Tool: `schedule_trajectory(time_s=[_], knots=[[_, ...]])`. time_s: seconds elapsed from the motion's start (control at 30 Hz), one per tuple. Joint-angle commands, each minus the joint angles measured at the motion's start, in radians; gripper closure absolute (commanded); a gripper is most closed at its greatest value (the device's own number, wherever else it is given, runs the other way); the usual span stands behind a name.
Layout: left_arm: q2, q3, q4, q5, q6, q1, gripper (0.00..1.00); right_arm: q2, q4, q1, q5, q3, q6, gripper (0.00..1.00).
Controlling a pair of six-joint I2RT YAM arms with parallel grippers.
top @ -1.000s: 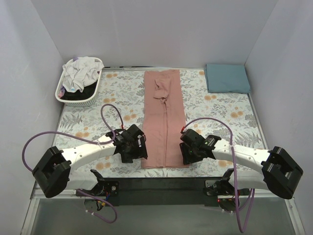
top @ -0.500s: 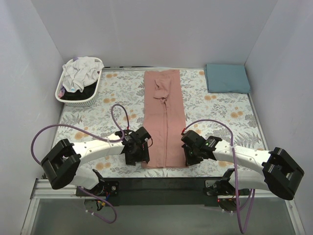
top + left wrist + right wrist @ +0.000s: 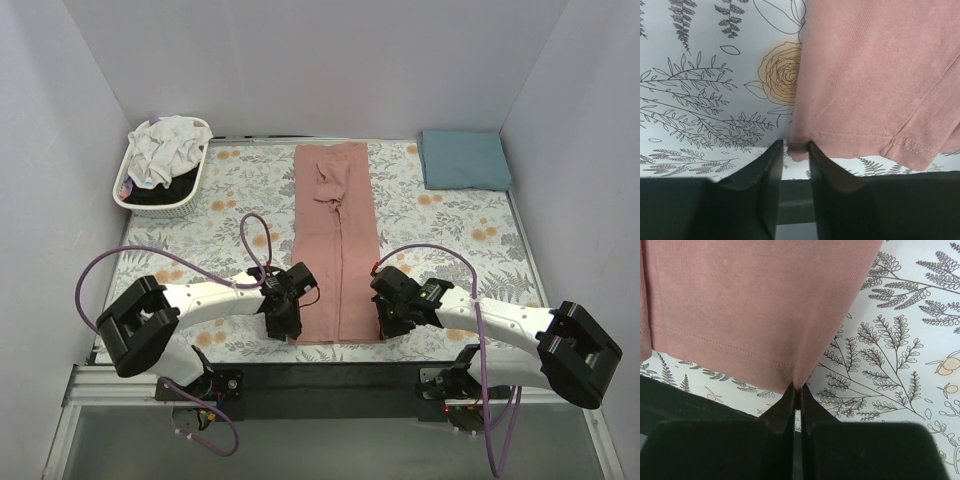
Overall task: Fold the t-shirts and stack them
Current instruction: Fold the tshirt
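A dusty-pink t-shirt [image 3: 336, 240], folded into a long narrow strip, lies down the middle of the floral cloth. My left gripper [image 3: 288, 330] sits at its near-left corner. In the left wrist view the jaws [image 3: 796, 147] stand narrowly open with that hem corner [image 3: 799, 150] between them, a sliver of gap at the left finger. My right gripper [image 3: 386, 330] is at the near-right corner. In the right wrist view it [image 3: 797, 389] is shut on the pinched hem corner of the pink t-shirt [image 3: 755, 305]. A folded teal-blue t-shirt [image 3: 464, 159] lies at the back right.
A white slatted basket [image 3: 196, 180] at the back left holds white tees [image 3: 170, 145] and dark clothes. The grey-and-orange floral cloth [image 3: 450, 230] covers the table. A black bar [image 3: 330, 375] runs along the near edge just on the near side of both grippers. White walls close in three sides.
My left gripper slid right and nearer to the shirt's near-left corner, and its jaws narrowed around it. My right gripper closed on the near-right corner.
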Motion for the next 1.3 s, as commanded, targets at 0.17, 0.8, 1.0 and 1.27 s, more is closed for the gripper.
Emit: schedule_trajectory(time_s=[0.17,0.8,1.0,1.27], knots=[[0.052,0.016,-0.038,0.002,-0.023,-0.029,1.00,0.025,-0.029,0.014,-0.010,-0.039,-0.033,0.97],[-0.206,0.037,-0.007,0.062,-0.006,-0.014,1.00,0.005,-0.150,0.037,-0.050,0.121,-0.123,0.99],[-0.078,0.208,0.091,0.002,0.196,0.223,1.00,0.161,-0.161,-0.175,0.033,0.369,-0.339,0.99],[0.101,0.395,0.234,-0.033,0.327,0.374,1.00,0.344,-0.158,-0.338,0.028,0.673,-0.459,0.99]])
